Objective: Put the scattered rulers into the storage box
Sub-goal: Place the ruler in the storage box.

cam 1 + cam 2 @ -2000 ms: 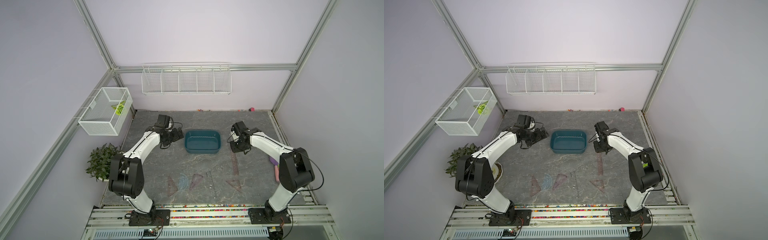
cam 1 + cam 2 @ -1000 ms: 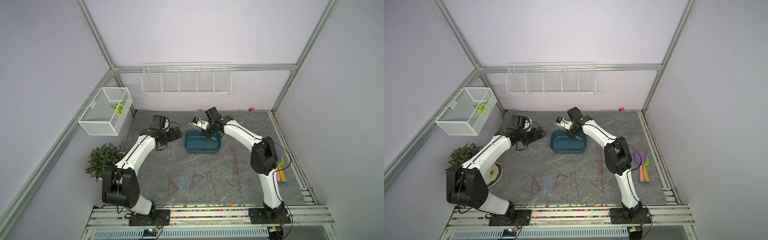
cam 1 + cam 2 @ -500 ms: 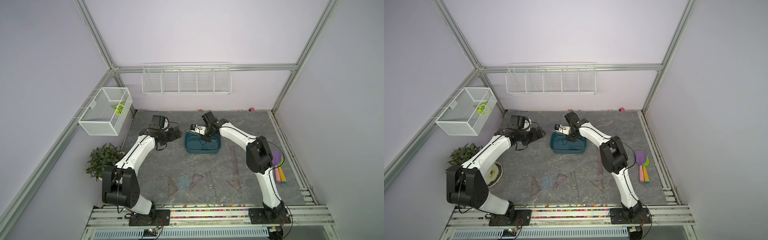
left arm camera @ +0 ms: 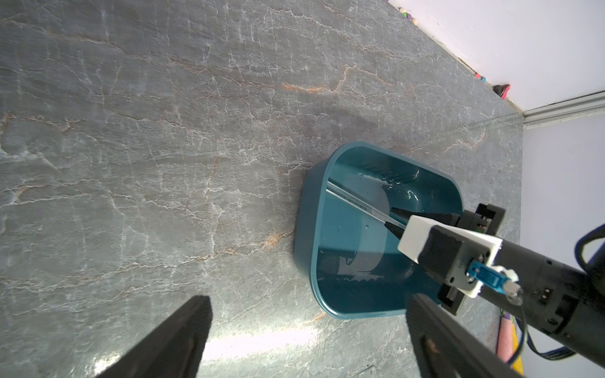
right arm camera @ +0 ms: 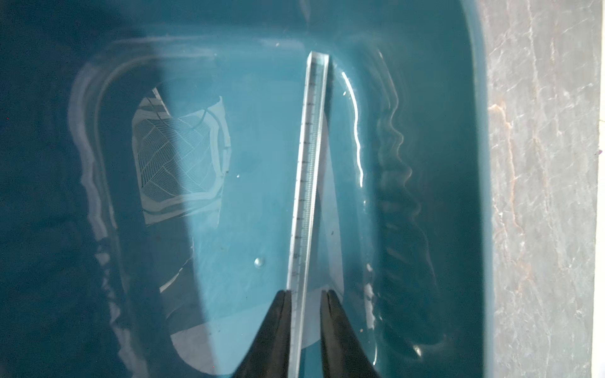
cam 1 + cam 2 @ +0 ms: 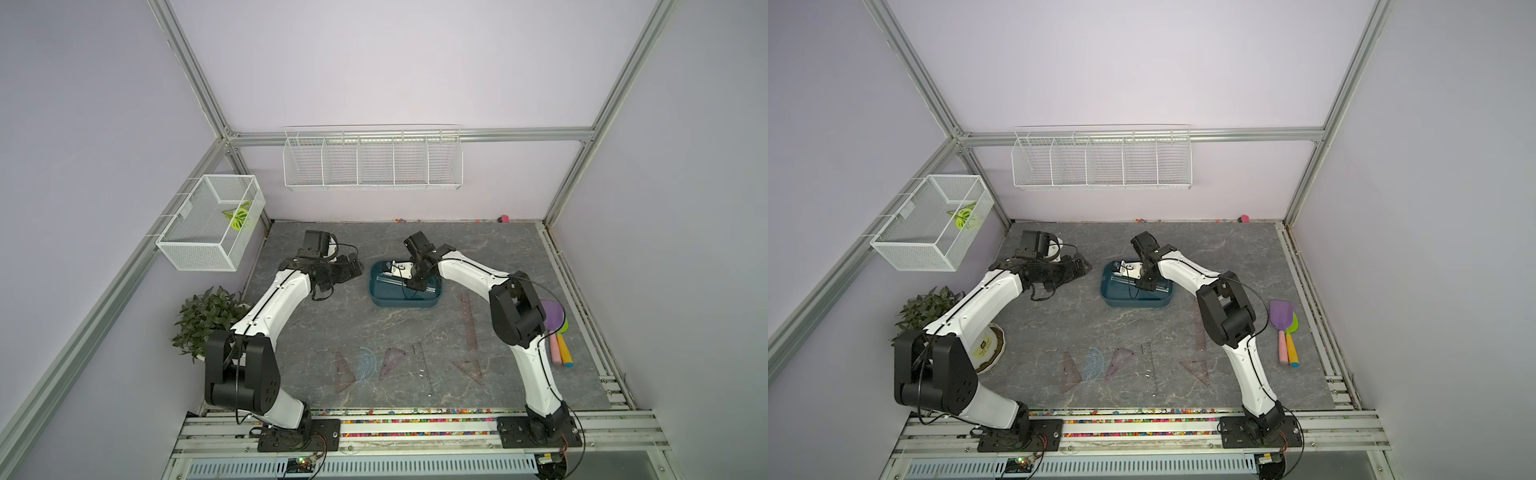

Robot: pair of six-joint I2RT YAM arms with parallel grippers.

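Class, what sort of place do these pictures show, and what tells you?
Probably a robot test booth: two arms fixed to a rail, a metal frame round plain walls, rulers scattered near a teal box.

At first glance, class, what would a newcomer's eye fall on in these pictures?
The teal box centre-back on the table, with the right gripper inside it, jaws slightly apart around a clear ruler. Next, the tinted rulers scattered near the table's front edge, and the left gripper wide open beside the box.
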